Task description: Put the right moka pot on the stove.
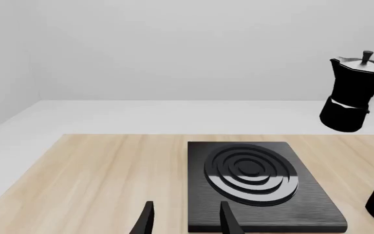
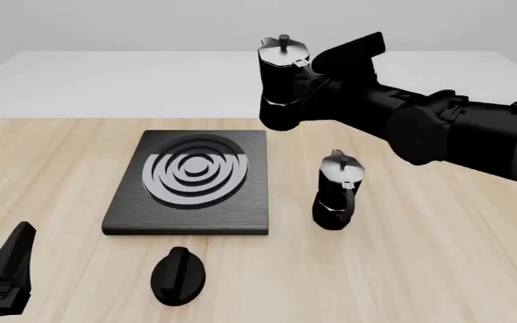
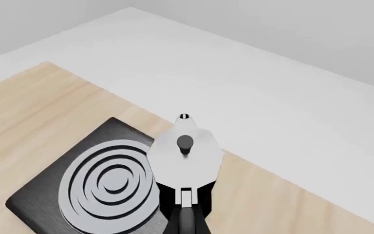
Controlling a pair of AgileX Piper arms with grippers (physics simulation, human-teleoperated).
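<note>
**Moka pot held aloft beside the stove**

Your right moka pot [image 2: 283, 84] hangs in the air, well clear of the surface [image 2: 438, 256], carried upright with its silver lid and small knob on top. In the front view it sits up and to the right of the stove [image 2: 191, 180], past the slab's far right corner rather than over the burner rings. The right wrist view looks straight down on the lid [image 3: 185, 161], with the rings [image 3: 109, 187] off to one side of the pot, so the pot is beside the burner, not above its middle.

Your right claw [image 2: 317, 74] is closed on the pot at the handle side; the black arm hides the fingers themselves, but the pot is off the surface with nothing else bearing it.

The stove lies flat on the wooden surface, its concentric rings bare. The second moka pot [image 2: 338, 190] stands upright on the surface just to the right of the stove, apart from it, below the lifted pot in the front view. A small black oval knob [image 2: 178, 275] lies on the surface near the stove's near edge.

Your left claw [image 1: 185, 219] holds nothing; its two fingers [image 1: 146, 217] stand parted, pointing toward the near edge of the stove. In the front view it sits low at the near left corner, well apart from the stove.
</note>
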